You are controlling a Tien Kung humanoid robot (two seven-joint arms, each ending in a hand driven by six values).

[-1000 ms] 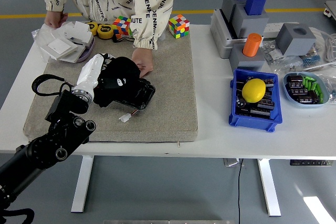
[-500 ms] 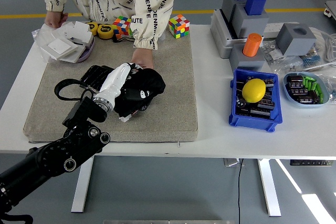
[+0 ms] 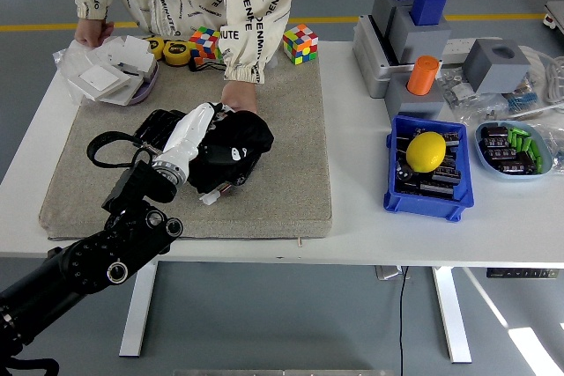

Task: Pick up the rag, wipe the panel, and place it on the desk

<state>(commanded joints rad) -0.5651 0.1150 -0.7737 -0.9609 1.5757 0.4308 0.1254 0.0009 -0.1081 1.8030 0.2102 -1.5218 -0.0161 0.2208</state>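
Gripping the black rag (image 3: 236, 140), the left hand (image 3: 201, 129) presses it onto the panel (image 3: 163, 126).

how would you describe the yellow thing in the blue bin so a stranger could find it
Start at the white table, right of the grey mat. Near its front sits a blue bin of dark parts, and on top lies the yellow ball: round, plain, the only bright yellow thing in it.
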